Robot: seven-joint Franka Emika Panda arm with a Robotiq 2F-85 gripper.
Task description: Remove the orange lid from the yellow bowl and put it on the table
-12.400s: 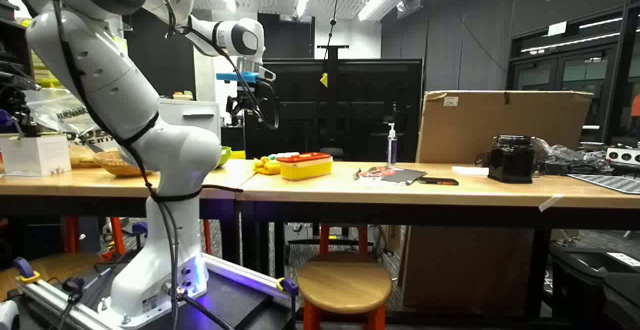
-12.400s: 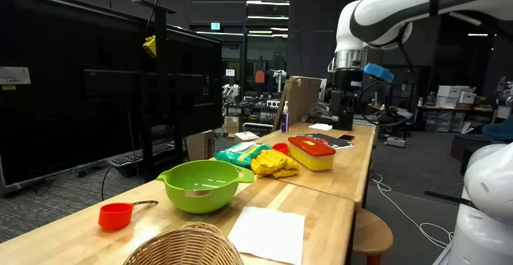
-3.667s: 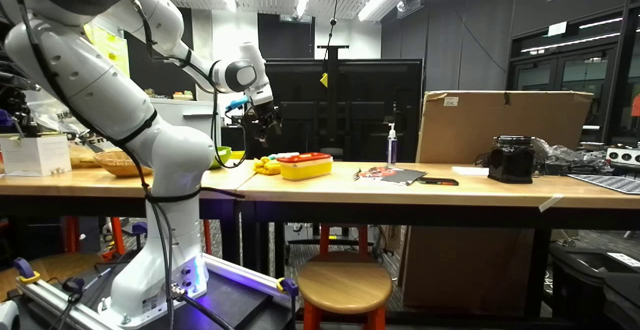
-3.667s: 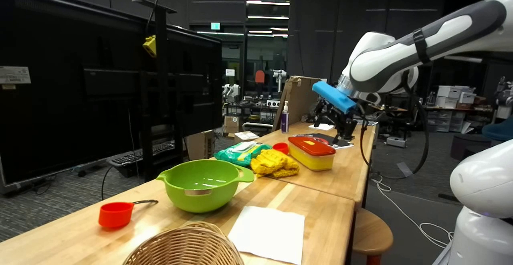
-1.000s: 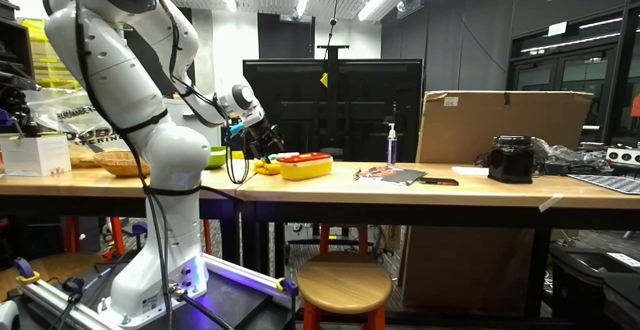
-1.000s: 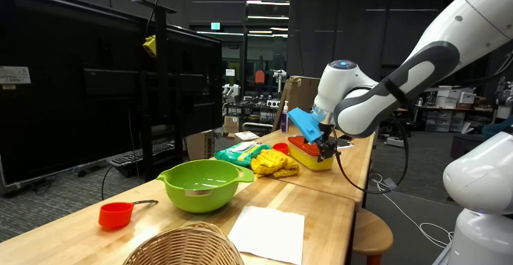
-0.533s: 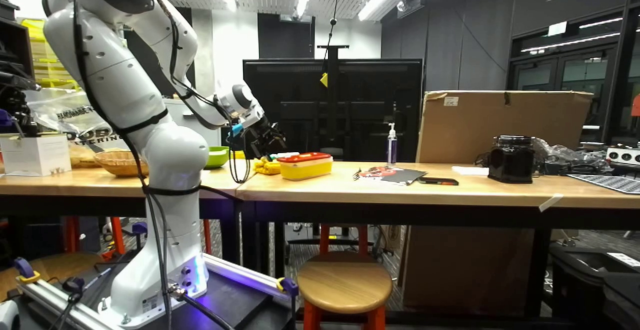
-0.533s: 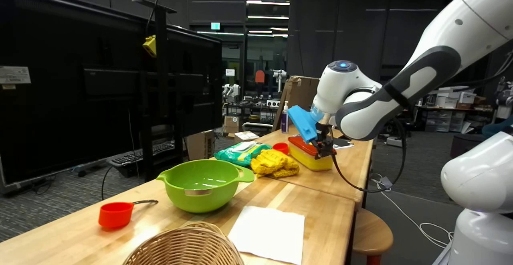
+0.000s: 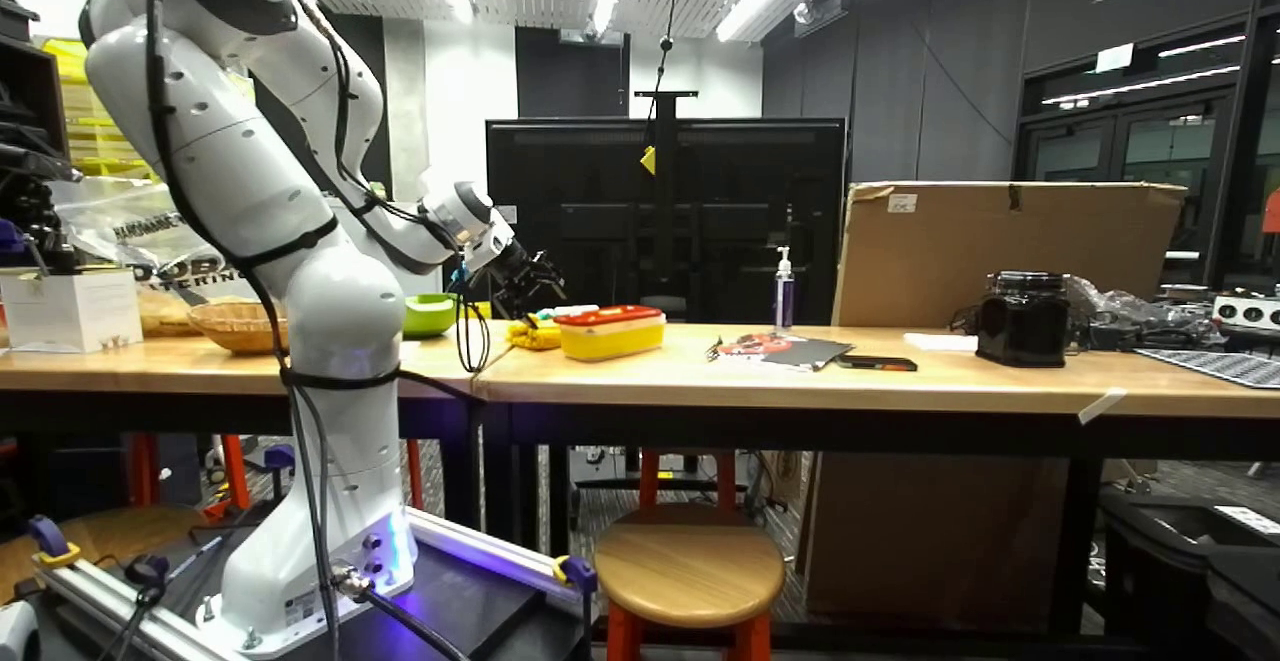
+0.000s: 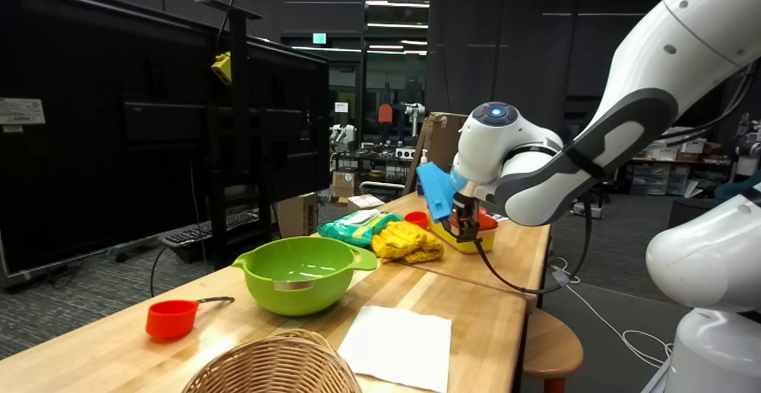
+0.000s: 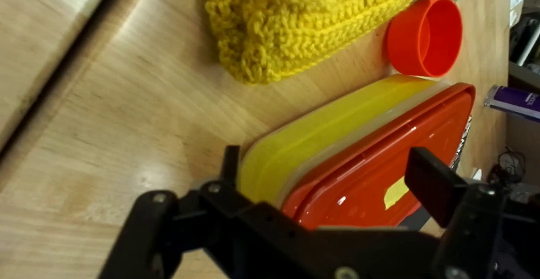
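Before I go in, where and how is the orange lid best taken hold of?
Probably from above, with the fingers on the two long edges of the orange lid. It is oblong, so that spans its narrow way, and a raised rim gives an edge to pinch. It sits level on the yellow container; how tightly, I can't tell.

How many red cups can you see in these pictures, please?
2: one cup near the green bowl, the other cup near the yellow cloth and the box. More could be hidden from view.
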